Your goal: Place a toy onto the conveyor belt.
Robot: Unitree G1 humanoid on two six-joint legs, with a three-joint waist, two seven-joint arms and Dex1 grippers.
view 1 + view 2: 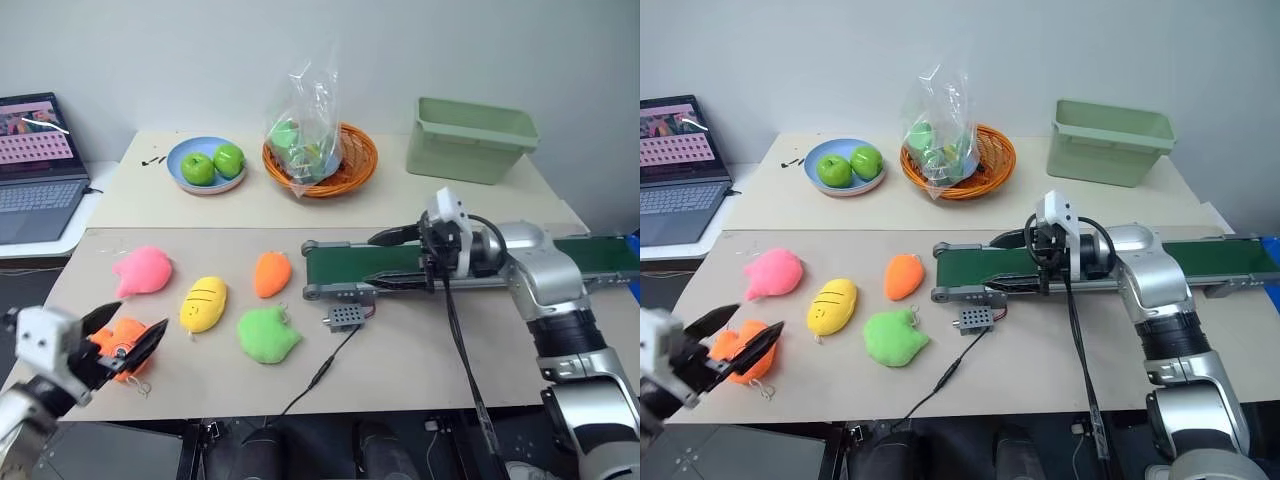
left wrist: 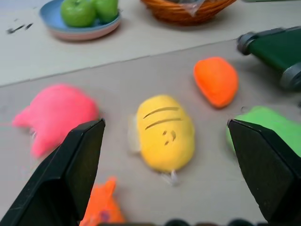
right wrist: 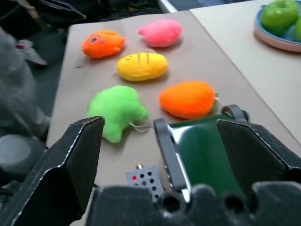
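Plush, bright orange and bumpy in outline: that is the toy (image 3: 102, 44) I take to be the one for this task. It lies at the near-left corner of the brown mat (image 1: 420, 350), nearest my left side, beside the pink plush (image 1: 143, 270) and the yellow oval plush (image 1: 204, 303). From the right wrist view I can make out a small dark eye mark on one end and several stubby lobes around its edge; a thin loop or tag trails from it.

I judge it light, soft and compressible, not fragile, with fuzzy fabric that should give the pads good purchase. It will squash rather than resist, so I would close across the fattest part of the body, not on a lobe or the loop, which could slip or fold.

My left gripper (image 1: 124, 338) hangs directly over the toy with its fingers spread wide, grasping nothing; whether the tips touch the fabric I cannot tell. My right gripper (image 1: 395, 260) sits at the near end of the conveyor belt (image 1: 350, 262), fingers likewise parted and empty. The belt is well apart from the toy, with the smooth orange plush (image 1: 272, 274) and the green plush (image 1: 267, 334) between them.
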